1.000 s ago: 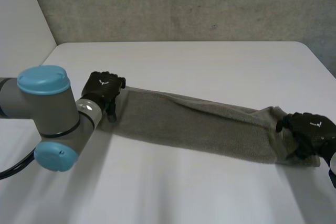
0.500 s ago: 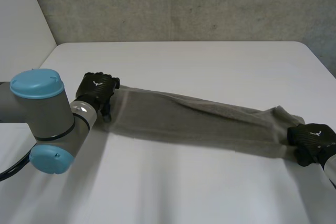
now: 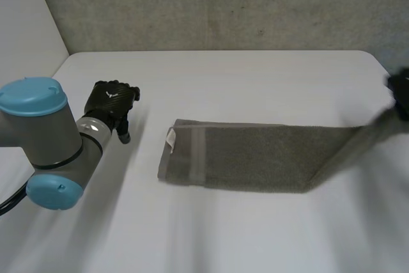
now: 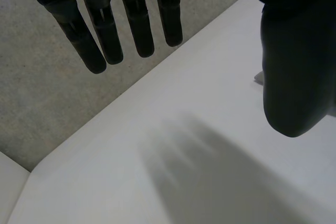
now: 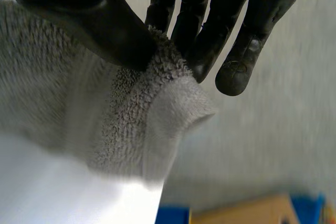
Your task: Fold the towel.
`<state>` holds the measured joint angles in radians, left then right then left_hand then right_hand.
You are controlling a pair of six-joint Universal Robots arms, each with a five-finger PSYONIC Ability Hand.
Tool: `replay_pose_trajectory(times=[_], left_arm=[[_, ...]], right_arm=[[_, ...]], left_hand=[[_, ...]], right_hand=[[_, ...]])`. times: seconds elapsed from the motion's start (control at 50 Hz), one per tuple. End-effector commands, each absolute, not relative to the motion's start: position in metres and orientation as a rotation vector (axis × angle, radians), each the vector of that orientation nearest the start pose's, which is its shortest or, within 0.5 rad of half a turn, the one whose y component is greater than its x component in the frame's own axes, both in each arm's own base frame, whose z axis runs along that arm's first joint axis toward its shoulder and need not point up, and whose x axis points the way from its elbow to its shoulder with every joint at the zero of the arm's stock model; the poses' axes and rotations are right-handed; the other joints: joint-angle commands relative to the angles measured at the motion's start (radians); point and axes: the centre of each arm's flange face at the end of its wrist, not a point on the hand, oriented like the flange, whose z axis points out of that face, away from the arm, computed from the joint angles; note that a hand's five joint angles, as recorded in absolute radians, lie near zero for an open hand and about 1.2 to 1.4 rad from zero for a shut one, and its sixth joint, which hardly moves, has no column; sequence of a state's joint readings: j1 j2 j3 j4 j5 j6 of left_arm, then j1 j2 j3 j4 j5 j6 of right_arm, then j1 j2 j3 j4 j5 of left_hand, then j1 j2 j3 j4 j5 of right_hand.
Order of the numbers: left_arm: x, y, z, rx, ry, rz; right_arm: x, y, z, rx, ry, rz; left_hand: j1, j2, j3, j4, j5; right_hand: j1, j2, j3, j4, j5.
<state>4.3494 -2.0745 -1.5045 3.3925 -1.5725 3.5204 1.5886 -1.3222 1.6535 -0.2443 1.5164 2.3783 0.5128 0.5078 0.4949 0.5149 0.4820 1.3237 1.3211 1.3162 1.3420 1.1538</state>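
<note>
Lifting one end of the towel (image 3: 255, 158): the fold is judged barely begun.
One towel is laid as a narrow strip on the table (image 3: 223, 75), its right end pinched and raised by the right hand (image 5: 94, 19); the cross fold is left undone. Of two hands, the left hand (image 3: 112, 99) is held open, empty, apart from the towel.

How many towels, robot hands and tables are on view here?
towel: 1
robot hands: 2, the left hand open, the right hand pinching the towel's end
table: 1
Total: 4
</note>
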Motion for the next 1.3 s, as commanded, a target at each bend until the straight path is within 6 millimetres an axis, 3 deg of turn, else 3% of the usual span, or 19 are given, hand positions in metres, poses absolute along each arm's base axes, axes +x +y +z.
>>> replay_pose_trajectory(times=[0.02,0.06,0.08,0.1,0.18,0.22,0.32,0.46,0.74,0.84,1.0,1.02,1.04,1.06,1.08,1.1,1.12,1.22,1.3], left_arm=[[-0.258,-0.311,0.176,0.868,2.247,-1.998],[-0.258,-0.31,0.176,0.863,2.247,-1.997],[-0.258,-0.31,0.176,0.863,2.247,-1.997],[-0.257,-0.31,0.176,0.858,2.251,-1.999],[-0.257,-0.31,0.177,0.843,2.265,-2.006],[-0.257,-0.309,0.177,0.838,2.272,-2.009],[-0.257,-0.309,0.176,0.839,2.273,-2.007],[-0.257,-0.309,0.176,0.84,2.272,-2.01],[-0.257,-0.312,0.178,0.826,2.254,-2.033],[-0.258,-0.312,0.178,0.824,2.25,-2.038],[-0.258,-0.311,0.177,0.825,2.253,-2.034],[-0.258,-0.311,0.177,0.825,2.253,-2.034],[-0.258,-0.311,0.177,0.824,2.252,-2.034],[-0.258,-0.311,0.177,0.824,2.252,-2.034],[-0.258,-0.311,0.177,0.826,2.254,-2.033],[-0.258,-0.311,0.177,0.826,2.254,-2.033],[-0.258,-0.31,0.176,0.828,2.256,-2.031],[-0.259,-0.309,0.178,0.827,2.257,-2.038],[-0.262,-0.307,0.183,0.818,2.255,-2.069]], right_arm=[[0.262,-0.304,0.249,-1.312,2.132,-2.349],[0.317,-0.267,0.237,-1.454,1.98,-2.244],[0.317,-0.267,0.236,-1.455,1.979,-2.244],[0.337,-0.25,0.229,-1.51,1.92,-2.195],[0.359,-0.23,0.209,-1.585,1.863,-2.115],[0.377,-0.208,0.187,-1.663,1.813,-2.025],[0.396,-0.178,0.162,-1.752,1.723,-1.918],[0.401,-0.176,0.146,-1.783,1.708,-1.871],[0.416,-0.182,0.183,-1.589,1.598,-1.93],[0.425,-0.182,0.186,-1.51,1.535,-1.898],[0.436,-0.165,0.145,-1.617,1.442,-1.656],[0.435,-0.164,0.138,-1.635,1.451,-1.617],[0.433,-0.165,0.133,-1.643,1.474,-1.596],[0.433,-0.165,0.133,-1.643,1.474,-1.596],[0.43,-0.166,0.13,-1.648,1.493,-1.578],[0.43,-0.166,0.13,-1.649,1.493,-1.578],[0.428,-0.166,0.131,-1.647,1.501,-1.578],[0.415,-0.174,0.15,-1.613,1.524,-1.611],[0.386,-0.198,0.186,-1.477,1.605,-1.686]], left_hand=[[-0.073,-0.068,-0.055,-0.075,-0.217],[-0.073,-0.068,-0.055,-0.075,-0.217],[-0.073,-0.068,-0.055,-0.075,-0.217],[-0.073,-0.068,-0.055,-0.075,-0.217],[-0.073,-0.068,-0.055,-0.075,-0.217],[-0.073,-0.068,-0.055,-0.075,-0.217],[-0.073,-0.068,-0.055,-0.075,-0.217],[-0.073,-0.068,-0.055,-0.075,-0.217],[-0.073,-0.068,-0.055,-0.075,-0.217],[-0.073,-0.068,-0.055,-0.075,-0.217],[-0.073,-0.068,-0.055,-0.075,-0.217],[-0.073,-0.068,-0.055,-0.075,-0.217],[-0.073,-0.068,-0.055,-0.075,-0.217],[-0.073,-0.068,-0.055,-0.075,-0.217],[-0.073,-0.068,-0.055,-0.075,-0.217],[-0.073,-0.068,-0.055,-0.075,-0.217],[-0.073,-0.068,-0.055,-0.075,-0.217],[-0.073,-0.068,-0.055,-0.075,-0.217],[-0.073,-0.068,-0.055,-0.075,-0.217]], right_hand=[[0.073,0.075,0.08,0.054,0.068],[0.073,0.075,0.08,0.054,0.068],[0.073,0.075,0.08,0.054,0.068],[0.073,0.075,0.08,0.054,0.068],[0.073,0.075,0.08,0.054,0.068],[0.073,0.075,0.08,0.054,0.068],[0.073,0.075,0.08,0.054,0.068],[0.073,0.075,0.08,0.054,0.068],[0.073,0.075,0.08,0.054,0.068],[0.073,0.075,0.08,0.054,0.068],[0.073,0.075,0.08,0.054,0.068],[0.001,0.004,0.008,-0.017,-0.004],[-0.372,-0.369,-0.364,-0.39,-0.376],[-0.375,-0.373,-0.368,-0.394,-0.38],[-0.861,-0.858,-0.853,-0.879,-0.866],[-0.866,-0.863,-0.858,-0.884,-0.87],[-1.149,-1.147,-1.142,-1.167,-1.154],[-1.149,-1.147,-1.142,-1.167,-1.154],[-1.149,-1.147,-1.142,-1.167,-1.154]])
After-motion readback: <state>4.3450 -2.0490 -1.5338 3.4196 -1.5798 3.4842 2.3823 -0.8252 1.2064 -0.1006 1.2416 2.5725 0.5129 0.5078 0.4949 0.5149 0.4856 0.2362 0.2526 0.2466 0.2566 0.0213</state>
